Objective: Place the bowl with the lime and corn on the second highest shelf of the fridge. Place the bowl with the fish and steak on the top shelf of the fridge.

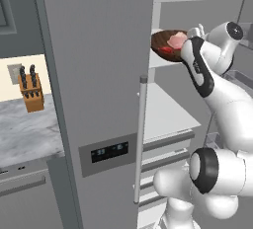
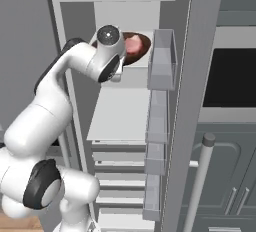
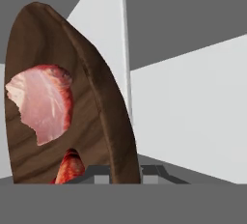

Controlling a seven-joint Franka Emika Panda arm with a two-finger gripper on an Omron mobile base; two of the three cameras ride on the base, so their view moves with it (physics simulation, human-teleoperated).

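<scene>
Glossy white robot arm (image 1: 225, 109) built of smooth, rounded, tube-like links. Dark, near-black rings and caps mark the joints: 1 broad black band circles the bulbous lower joint (image 2: 42, 183); a round black cap with a small pale centre closes the upper joint (image 2: 108, 34). A long black panel (image 1: 199, 67) runs along 1 upper link.

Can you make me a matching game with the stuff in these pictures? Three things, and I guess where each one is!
Things:
1. bowl
2. knife block
3. steak

Places:
A. on the marble counter
B. inside the bowl
C. up at a fridge shelf, held by its rim in the gripper

Pairs: 1-C, 2-A, 3-B
</scene>
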